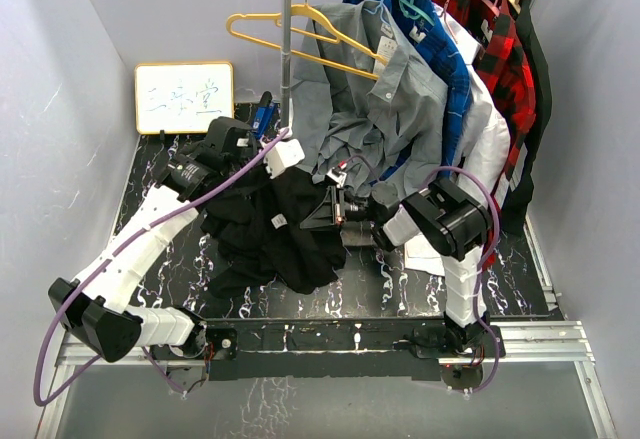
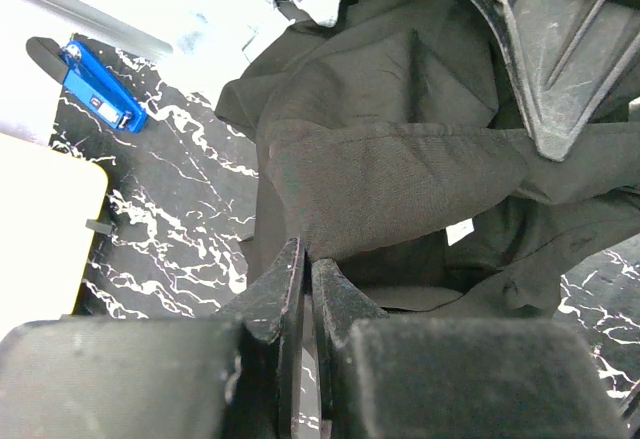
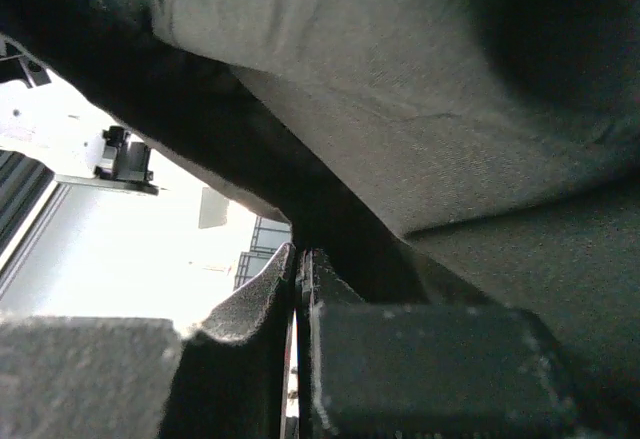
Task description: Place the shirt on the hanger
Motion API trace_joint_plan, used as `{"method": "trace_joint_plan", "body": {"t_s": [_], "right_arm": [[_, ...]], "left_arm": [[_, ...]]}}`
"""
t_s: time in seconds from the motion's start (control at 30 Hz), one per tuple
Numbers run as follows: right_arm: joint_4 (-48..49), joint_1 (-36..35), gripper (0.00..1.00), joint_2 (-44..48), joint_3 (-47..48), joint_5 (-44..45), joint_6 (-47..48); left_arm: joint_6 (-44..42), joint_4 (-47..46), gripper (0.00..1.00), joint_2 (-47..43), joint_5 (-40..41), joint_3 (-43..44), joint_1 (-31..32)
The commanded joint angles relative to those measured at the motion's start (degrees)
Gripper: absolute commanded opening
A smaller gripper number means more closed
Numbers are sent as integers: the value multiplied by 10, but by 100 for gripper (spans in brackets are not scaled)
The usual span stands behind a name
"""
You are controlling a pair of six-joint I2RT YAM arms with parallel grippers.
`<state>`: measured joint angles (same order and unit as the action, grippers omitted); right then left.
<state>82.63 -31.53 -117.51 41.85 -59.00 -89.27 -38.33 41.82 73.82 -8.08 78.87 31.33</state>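
Observation:
The black shirt (image 1: 285, 239) lies bunched on the dark marble table, its small white label (image 1: 280, 221) showing. My left gripper (image 1: 268, 181) is at the shirt's upper left edge. In the left wrist view it (image 2: 308, 255) is shut on a fold of the black shirt (image 2: 400, 174), with the label (image 2: 459, 231) to its right. My right gripper (image 1: 314, 213) is at the shirt's right side. In the right wrist view it (image 3: 301, 256) is shut on black shirt fabric (image 3: 430, 129) lifted off the table. The yellow hanger (image 1: 300, 37) hangs empty by the rack's pole, behind both grippers.
A clothes rack pole (image 1: 287, 69) stands at the back. It carries a grey shirt (image 1: 400, 109), a blue garment, a red plaid shirt (image 1: 497, 49) and a teal hanger (image 1: 415, 4). A whiteboard (image 1: 185, 97) and a blue tool (image 1: 263, 117) lie back left.

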Motion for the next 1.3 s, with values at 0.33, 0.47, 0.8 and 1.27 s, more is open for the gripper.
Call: {"method": "trace_joint_plan", "body": {"t_s": [0.33,0.47,0.8,1.27], "right_arm": [[169,47,98,158,-82,6,24],[-373,37,98,344,-66,81,361],[-1011,-42,98,525,194,595,714],[-968,-19,98,309,593,534,1012]], "left_arm": [[-10,-13,0,3,32,30,-2],[-8,-6,0,1,35,34,-1],[12,-3,0,2,51,35,-14],[78,-16,0,-7,-29,43,-107]]}}
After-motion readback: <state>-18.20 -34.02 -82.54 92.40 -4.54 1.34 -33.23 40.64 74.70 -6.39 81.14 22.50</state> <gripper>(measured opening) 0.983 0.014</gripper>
